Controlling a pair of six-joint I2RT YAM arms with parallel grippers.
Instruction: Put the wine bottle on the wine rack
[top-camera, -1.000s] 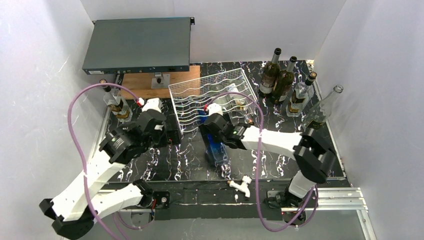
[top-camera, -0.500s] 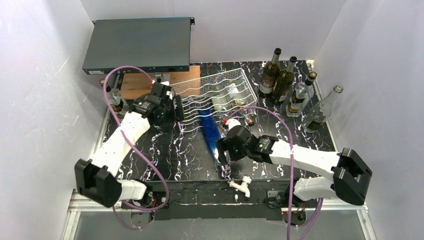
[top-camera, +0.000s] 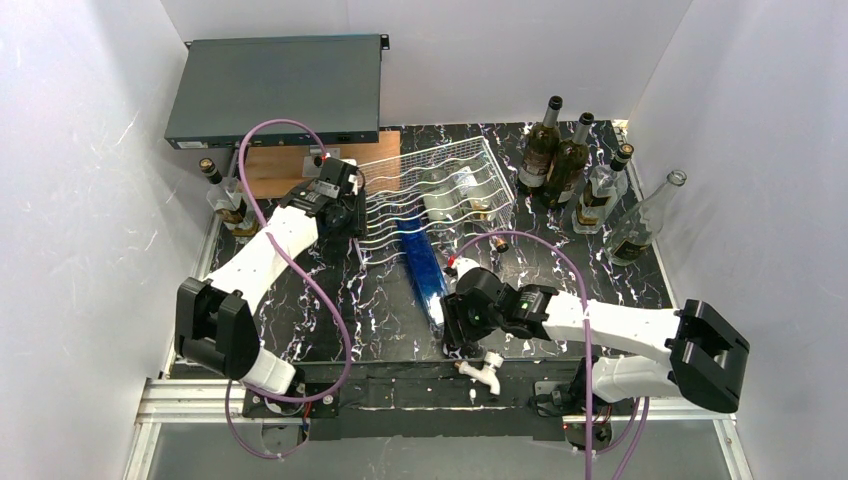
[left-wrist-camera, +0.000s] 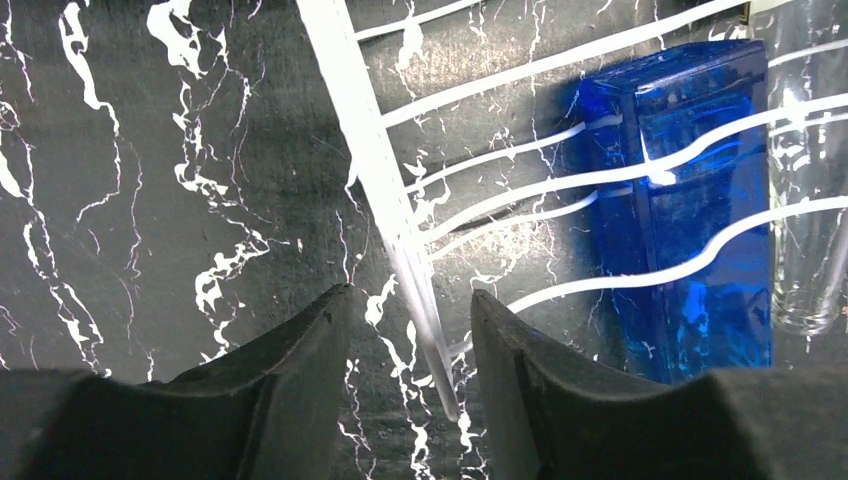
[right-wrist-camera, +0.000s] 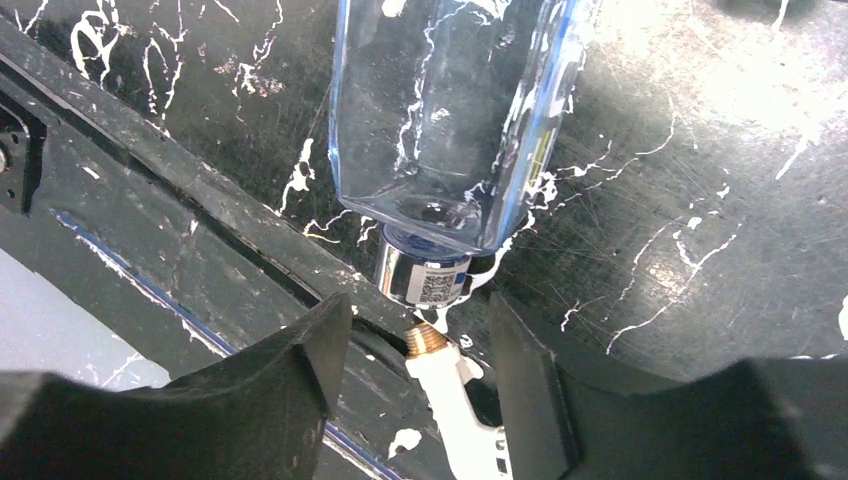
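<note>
The white wire wine rack (top-camera: 432, 190) stands at the table's middle back. A blue wine bottle (top-camera: 421, 262) lies with its base end inside the rack's front and its neck pointing at the near edge. My left gripper (top-camera: 350, 212) is open at the rack's left side. Its jaws stand either side of the rack's edge wire (left-wrist-camera: 385, 190) without touching it, and the blue bottle (left-wrist-camera: 690, 200) lies to the right. My right gripper (top-camera: 452, 325) is open just short of the bottle's silver cap (right-wrist-camera: 425, 276), holding nothing.
Several bottles (top-camera: 570, 160) stand at the back right and one (top-camera: 228, 200) at the left edge. A clear bottle (top-camera: 455, 205) lies in the rack. A dark grey box (top-camera: 275, 90) sits over a wooden board (top-camera: 275, 172). A white brass-tipped fitting (right-wrist-camera: 452, 400) lies on the front rail.
My right gripper drew back along the blue bottle from the rack to its cap, jaws narrowing. My left arm reached forward to the rack's left edge, jaws narrowing round the wire.
</note>
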